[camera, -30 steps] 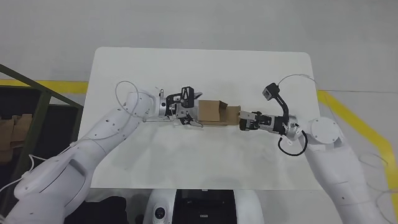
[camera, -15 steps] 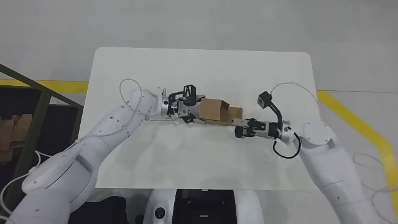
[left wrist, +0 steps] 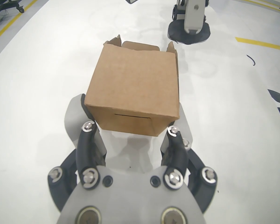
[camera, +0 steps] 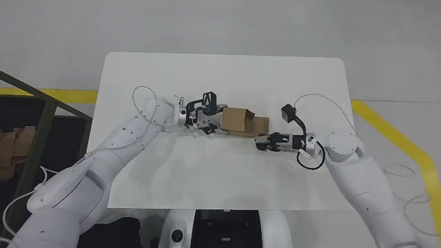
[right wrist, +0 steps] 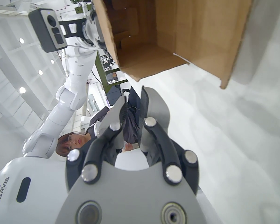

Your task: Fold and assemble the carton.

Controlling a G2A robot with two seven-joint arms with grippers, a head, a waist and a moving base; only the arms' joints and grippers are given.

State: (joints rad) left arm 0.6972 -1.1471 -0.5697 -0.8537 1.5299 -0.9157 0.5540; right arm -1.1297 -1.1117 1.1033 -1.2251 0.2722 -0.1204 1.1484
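A small brown carton (camera: 238, 120) lies on its side mid-table. Its closed end faces my left gripper (camera: 215, 125). In the left wrist view my left gripper (left wrist: 133, 120) is shut on the carton (left wrist: 135, 82), one finger against each side wall. The far end stands open with its flaps (camera: 258, 122) spread. In the right wrist view the carton's (right wrist: 200, 24) hollow inside shows. My right gripper (right wrist: 133, 94) is shut on nothing, a short way off the open end's edge. In the top view my right gripper (camera: 259, 142) sits just in front of the flaps.
The white table (camera: 207, 76) offers free room all around the carton. A yellow floor line (camera: 386, 127) runs beyond the table's right edge. The right arm's wrist camera (camera: 287, 114) stands up above its wrist.
My right gripper has moved down, staying close by the carton's open end. The left gripper has just closed on the carton, which has turned slightly.
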